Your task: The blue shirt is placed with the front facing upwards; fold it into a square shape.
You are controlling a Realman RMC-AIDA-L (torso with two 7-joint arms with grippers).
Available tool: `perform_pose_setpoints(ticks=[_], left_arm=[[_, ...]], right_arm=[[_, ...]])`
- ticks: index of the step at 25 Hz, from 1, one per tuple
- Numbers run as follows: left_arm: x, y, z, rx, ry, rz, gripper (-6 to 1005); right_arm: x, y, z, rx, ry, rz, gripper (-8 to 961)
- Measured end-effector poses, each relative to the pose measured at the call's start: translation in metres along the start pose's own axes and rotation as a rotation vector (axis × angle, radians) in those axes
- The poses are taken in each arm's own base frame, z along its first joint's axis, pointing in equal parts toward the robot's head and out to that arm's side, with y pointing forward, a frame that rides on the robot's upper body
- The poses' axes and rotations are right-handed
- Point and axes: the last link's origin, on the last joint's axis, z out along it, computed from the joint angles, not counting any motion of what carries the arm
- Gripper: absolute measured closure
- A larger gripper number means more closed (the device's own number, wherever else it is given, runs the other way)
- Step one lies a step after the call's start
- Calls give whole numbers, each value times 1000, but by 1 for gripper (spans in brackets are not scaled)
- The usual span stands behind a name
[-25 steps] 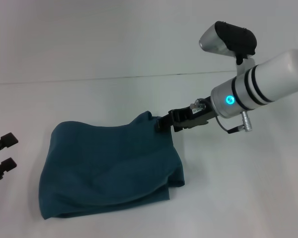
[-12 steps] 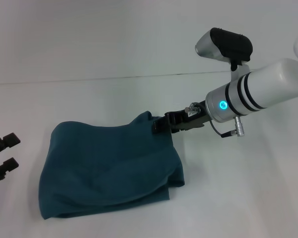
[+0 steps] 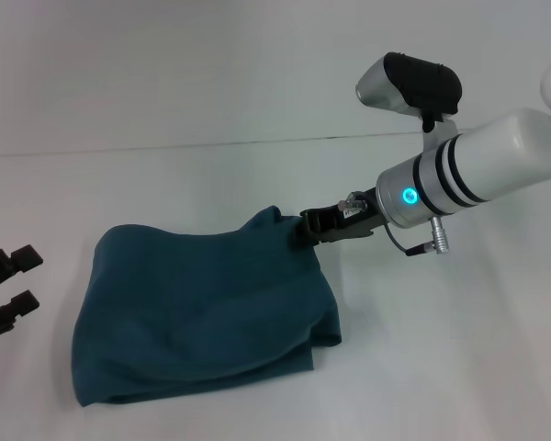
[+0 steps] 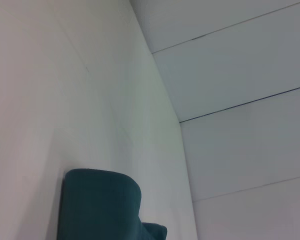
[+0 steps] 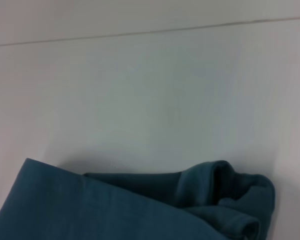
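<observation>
The blue shirt (image 3: 197, 308) lies folded into a rough, slightly rumpled square on the white table (image 3: 441, 367). My right gripper (image 3: 310, 226) sits at the shirt's far right corner, touching the bunched fabric there. The right wrist view shows the blue shirt (image 5: 115, 210) from close by, with that corner rolled up, and none of the gripper. My left gripper (image 3: 7, 285) rests at the table's left edge, open and empty, well apart from the shirt. In the left wrist view a folded edge of the blue shirt (image 4: 97, 205) shows low down.
Bare white table surrounds the shirt on all sides. A thin dark seam (image 3: 211, 144) runs across the table behind it. The right arm's white forearm (image 3: 496, 165) reaches in from the upper right.
The right gripper has closed a little at the shirt's corner while the forearm swung slightly left. The shirt has stayed put and the left gripper has edged slightly right.
</observation>
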Motion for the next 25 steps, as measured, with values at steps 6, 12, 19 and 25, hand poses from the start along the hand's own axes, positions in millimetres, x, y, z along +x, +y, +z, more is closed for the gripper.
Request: perform_pose_setpoints(ticks=[6, 12, 19, 25], left_arm=[[0, 0, 1, -4, -3, -1, 63], [-1, 0, 2, -11, -4, -1, 62], [-1, -1, 1, -11, 1, -3, 62], [-1, -1, 1, -11, 3, -4, 62]], right_arm=[[0, 0, 1, 4, -2, 3, 752], [-2, -1, 0, -9, -30, 29, 842], [-9, -1, -7, -39, -68, 46, 842], [-11, 0, -9, -48, -70, 46, 841]])
